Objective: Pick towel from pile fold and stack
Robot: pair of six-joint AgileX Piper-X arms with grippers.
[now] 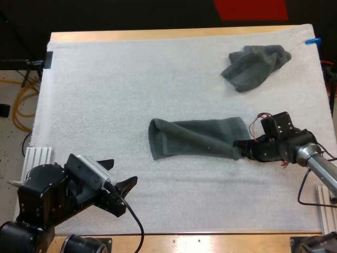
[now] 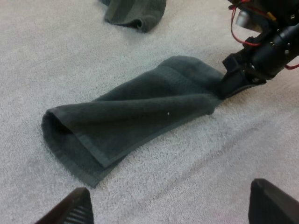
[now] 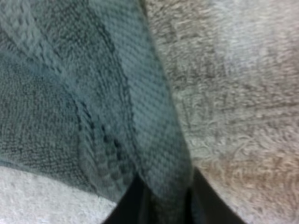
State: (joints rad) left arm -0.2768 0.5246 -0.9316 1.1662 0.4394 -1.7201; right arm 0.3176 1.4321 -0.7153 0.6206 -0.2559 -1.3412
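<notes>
We are pinching the towel [image 1: 195,138] by its right end with our right gripper [image 1: 242,148], its long axis running left across mid-frame toward our spread left gripper [image 1: 120,174].

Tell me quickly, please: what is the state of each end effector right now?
Left end effector: open, holding nothing.
Right end effector: closed on one end of the stretched-out towel.
</notes>
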